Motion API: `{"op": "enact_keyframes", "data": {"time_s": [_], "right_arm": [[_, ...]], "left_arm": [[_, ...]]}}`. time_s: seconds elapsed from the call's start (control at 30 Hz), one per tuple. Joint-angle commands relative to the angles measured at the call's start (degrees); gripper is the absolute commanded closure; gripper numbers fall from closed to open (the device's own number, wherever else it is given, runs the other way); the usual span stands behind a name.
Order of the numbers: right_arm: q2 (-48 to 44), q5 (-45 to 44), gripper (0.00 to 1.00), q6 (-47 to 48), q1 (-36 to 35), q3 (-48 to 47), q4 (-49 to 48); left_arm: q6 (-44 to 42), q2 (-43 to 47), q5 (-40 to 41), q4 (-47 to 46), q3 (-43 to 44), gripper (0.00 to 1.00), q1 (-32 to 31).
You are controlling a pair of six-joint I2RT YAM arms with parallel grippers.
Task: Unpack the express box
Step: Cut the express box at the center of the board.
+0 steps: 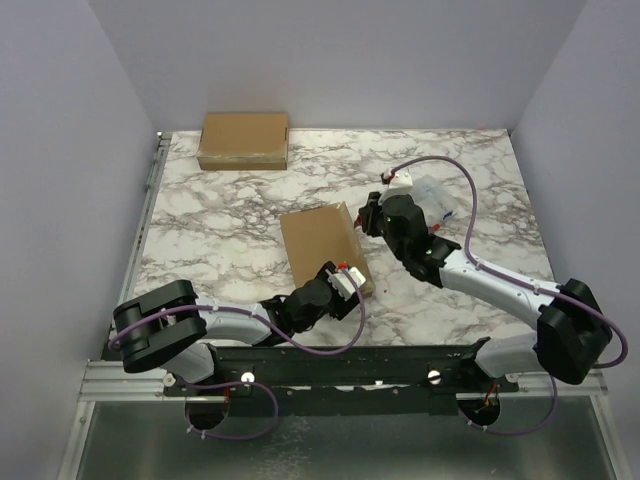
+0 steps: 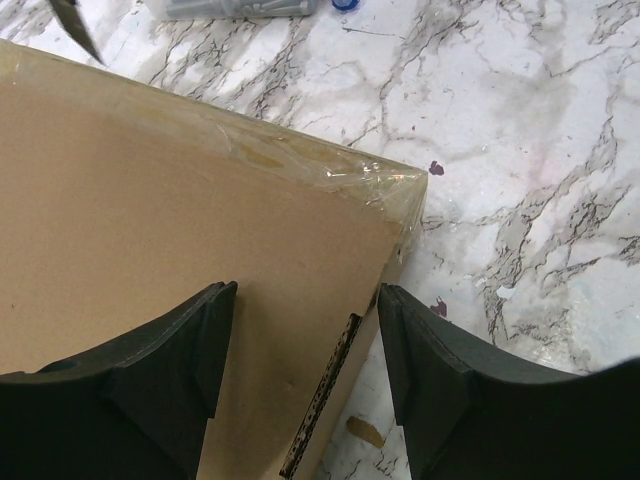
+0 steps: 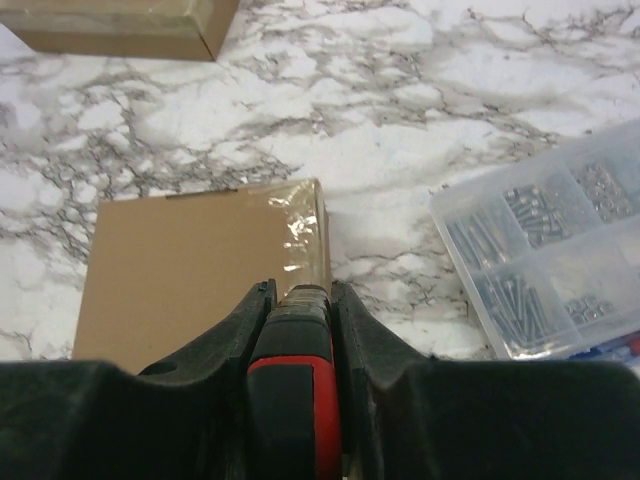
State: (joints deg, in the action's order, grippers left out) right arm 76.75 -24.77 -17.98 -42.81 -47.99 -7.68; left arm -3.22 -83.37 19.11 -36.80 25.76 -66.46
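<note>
A taped brown express box [image 1: 322,245] lies in the middle of the marble table. My left gripper [image 1: 345,285] is open at the box's near right corner. In the left wrist view [image 2: 305,300] one finger is over the box top [image 2: 150,230] and the other is over the table beside it. My right gripper [image 1: 368,215] is shut on a red and black knife [image 3: 300,380] at the box's far right corner [image 3: 190,260], above the taped edge. The knife's blade tip shows in the left wrist view [image 2: 75,25].
A second brown box [image 1: 243,140] lies at the back left and also shows in the right wrist view [image 3: 120,25]. A clear plastic organizer with screws [image 1: 440,200] lies right of the right gripper, seen too in the right wrist view [image 3: 560,250].
</note>
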Motion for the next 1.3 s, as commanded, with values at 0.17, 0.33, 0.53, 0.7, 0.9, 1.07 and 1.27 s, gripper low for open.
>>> {"op": "enact_keyframes", "data": {"time_s": [0.17,0.33,0.53,0.7,0.9,1.07,1.27], "right_arm": [[3.2,-0.7,1.0,2.74,-0.37,-2.36,-3.13],[3.59,-2.01,1.0,3.64,-0.39,-2.17,-3.7],[4.71,-1.07,1.0,3.47,-0.41,-2.02,-4.32],[4.94,-0.7,1.0,3.44,-0.42,-1.95,-4.61],[4.12,-0.8,1.0,3.57,-0.43,-1.74,-4.79],[2.27,-0.34,1.0,4.49,-0.43,-1.97,-4.65],[4.19,-0.25,1.0,3.39,-0.42,-1.73,-4.57]], "left_arm": [[1.38,0.64,-0.23,2.16,-1.93,0.35,0.32],[1.38,0.62,-0.14,2.17,-2.29,0.35,0.3],[1.47,0.19,-0.31,2.08,-1.88,0.35,0.28],[1.55,-0.2,-0.39,1.84,-1.76,0.35,0.32],[1.56,-0.26,-0.48,1.73,-1.94,0.35,0.3],[1.55,-0.23,-0.39,1.55,-2.17,0.35,0.32],[1.64,-0.33,-0.39,1.38,-2.03,0.35,0.32]]}}
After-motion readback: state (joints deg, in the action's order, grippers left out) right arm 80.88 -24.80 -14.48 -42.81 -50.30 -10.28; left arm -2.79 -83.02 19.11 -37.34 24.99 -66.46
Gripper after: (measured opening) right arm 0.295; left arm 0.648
